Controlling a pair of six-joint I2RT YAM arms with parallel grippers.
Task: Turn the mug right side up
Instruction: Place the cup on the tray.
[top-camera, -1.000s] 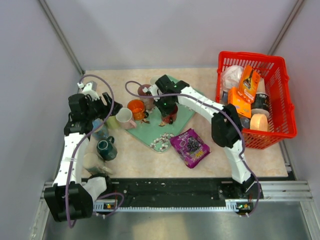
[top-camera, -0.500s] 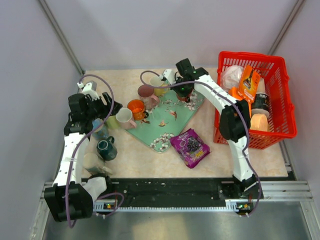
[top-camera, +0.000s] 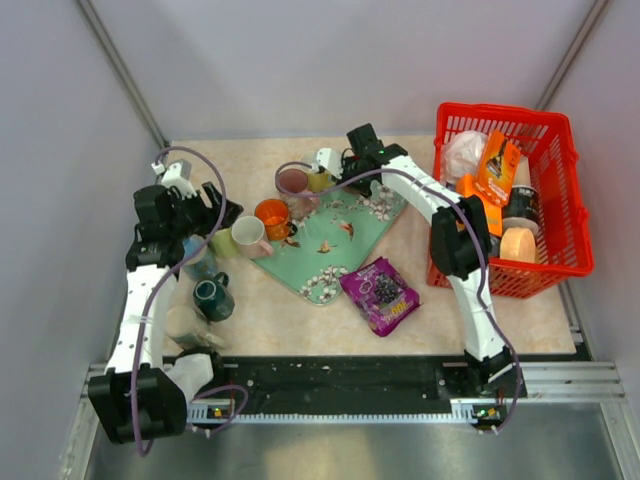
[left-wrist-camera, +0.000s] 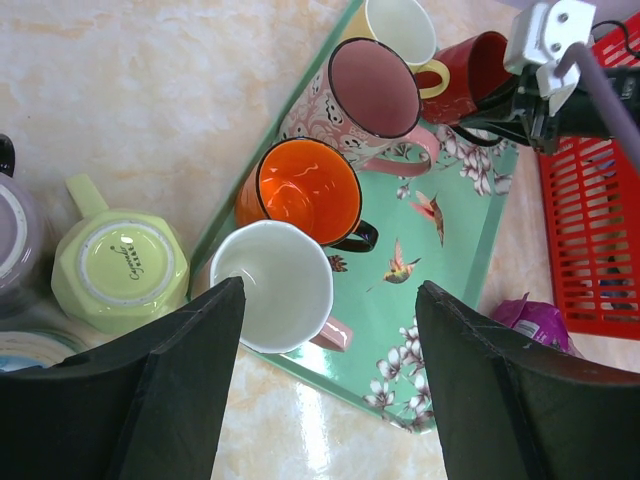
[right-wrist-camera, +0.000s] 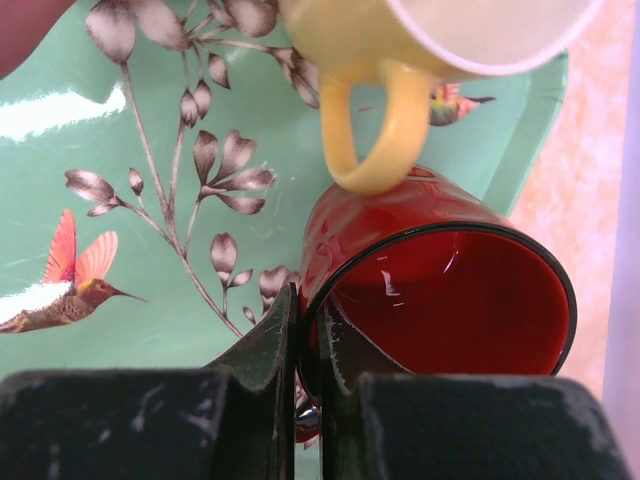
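My right gripper (right-wrist-camera: 310, 312) is shut on the rim of a red mug (right-wrist-camera: 440, 290), one finger inside and one outside. The mug is tipped with its mouth toward the wrist camera, over the far end of the green floral tray (right-wrist-camera: 120, 290). A yellow mug's (right-wrist-camera: 400, 60) handle touches its side. In the left wrist view the red mug (left-wrist-camera: 475, 75) hangs tilted beside the yellow mug (left-wrist-camera: 400, 30). My left gripper (left-wrist-camera: 330, 292) is open and holds nothing, above a white mug with a pink handle (left-wrist-camera: 275, 285) at the tray's near edge.
On the tray also stand a pink floral mug (left-wrist-camera: 370, 90) and an orange mug (left-wrist-camera: 305, 190). A light green mug (left-wrist-camera: 125, 265) sits upside down on the table to the left. A dark green mug (top-camera: 213, 298), a purple bag (top-camera: 380, 292) and a red basket (top-camera: 565, 200) surround the tray.
My right arm has carried the red mug from the middle of the tray to its far end, next to the yellow mug. The left arm has stayed put.
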